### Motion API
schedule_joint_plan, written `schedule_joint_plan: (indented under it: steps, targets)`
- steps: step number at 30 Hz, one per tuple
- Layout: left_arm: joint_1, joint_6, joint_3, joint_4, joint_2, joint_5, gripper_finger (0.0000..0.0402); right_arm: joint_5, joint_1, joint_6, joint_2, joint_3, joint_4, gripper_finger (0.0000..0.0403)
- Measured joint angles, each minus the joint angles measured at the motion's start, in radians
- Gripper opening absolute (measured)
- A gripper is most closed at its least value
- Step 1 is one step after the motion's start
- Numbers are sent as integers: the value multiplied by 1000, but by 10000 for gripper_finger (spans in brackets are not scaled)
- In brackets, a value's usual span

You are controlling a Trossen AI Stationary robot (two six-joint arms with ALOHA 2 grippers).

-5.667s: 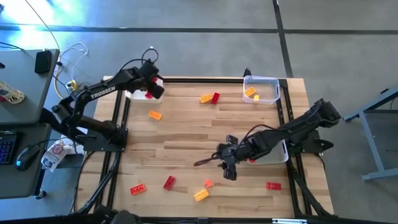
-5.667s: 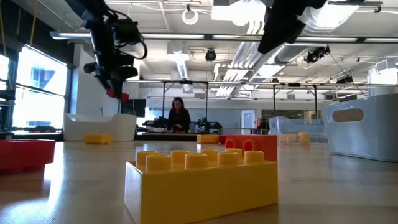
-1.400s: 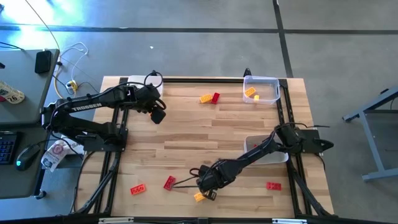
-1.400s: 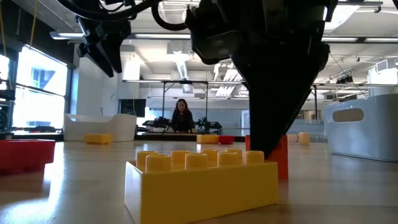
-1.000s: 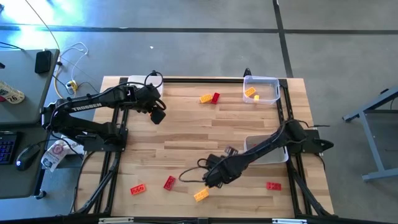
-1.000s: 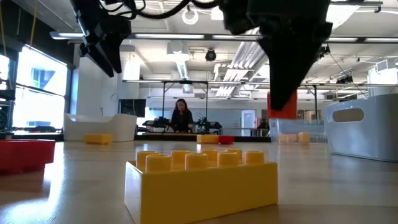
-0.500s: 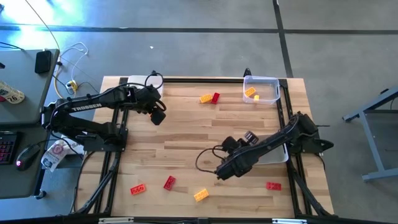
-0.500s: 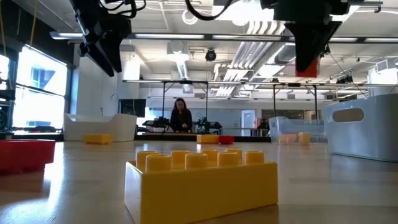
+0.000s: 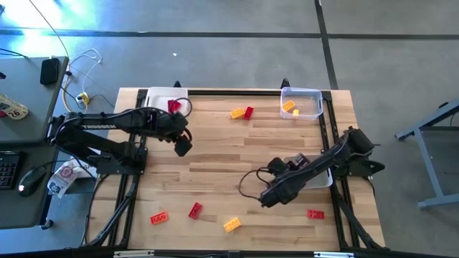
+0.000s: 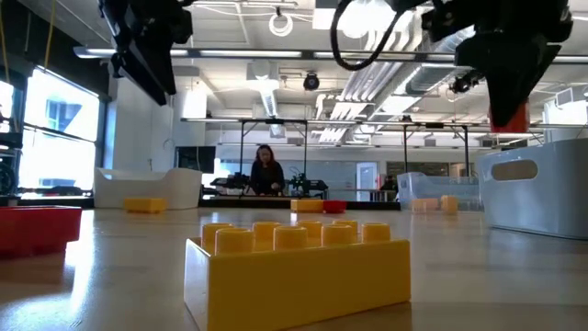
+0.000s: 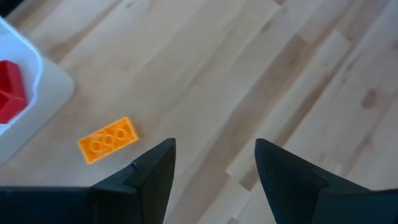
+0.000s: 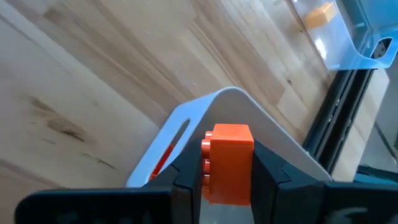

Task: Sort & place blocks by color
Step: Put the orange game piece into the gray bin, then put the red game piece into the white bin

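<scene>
My right gripper (image 9: 267, 199) is shut on an orange block (image 12: 227, 163), held high above the table in front of the white tray (image 12: 231, 98) at the right. That block also shows in the low view (image 10: 510, 118). My left gripper (image 9: 183, 145) is open and empty above the table's far left part, near an orange block (image 11: 107, 139) lying flat on the wood. Loose blocks lie on the table: yellow (image 9: 236, 112) and red (image 9: 249, 112) at the far middle, red (image 9: 159, 217), red (image 9: 194, 210), yellow (image 9: 231, 225) and red (image 9: 315, 213) along the near side. My right gripper pinches the orange block by two opposite sides (image 12: 247, 168) between its two fingers. In the low view the fingers point down. The block is lifted clear of the table, its studs (image 12: 205, 169) turned sideways.
A white tray (image 9: 159, 97) at the far left holds a red block (image 9: 173, 106). A clear tray (image 9: 301, 102) at the far right holds orange and yellow blocks. The white tray (image 9: 321, 177) at the right lies partly under my right arm. A person stands in the room behind.
My right gripper has risen with the orange block, lifting it clear of the table, and has gone toward the table's right edge and the white tray. My left gripper has gone a little toward the near edge and stays open.
</scene>
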Motion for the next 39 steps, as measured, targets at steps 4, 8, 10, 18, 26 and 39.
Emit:
schedule_joint_plan:
  steps: [4,8,10,18,26,39]
  targets:
    - [-55,-44,0,0,0,0,207,13,25,52,-39,-1,-2,67]
    - [-119,-112,0,0,5,-2,207,-15,35,97,-67,-31,0,67]
    - [-157,-146,0,0,14,-2,207,-50,35,122,-75,-65,1,67]
    - [-302,-287,0,1,96,8,207,-162,35,132,-89,-195,64,67]
    - [-425,-411,-1,37,197,19,207,-254,16,9,-110,-211,135,69]
    - [-582,-585,-1,218,318,100,207,-179,2,-123,-110,-211,150,142]
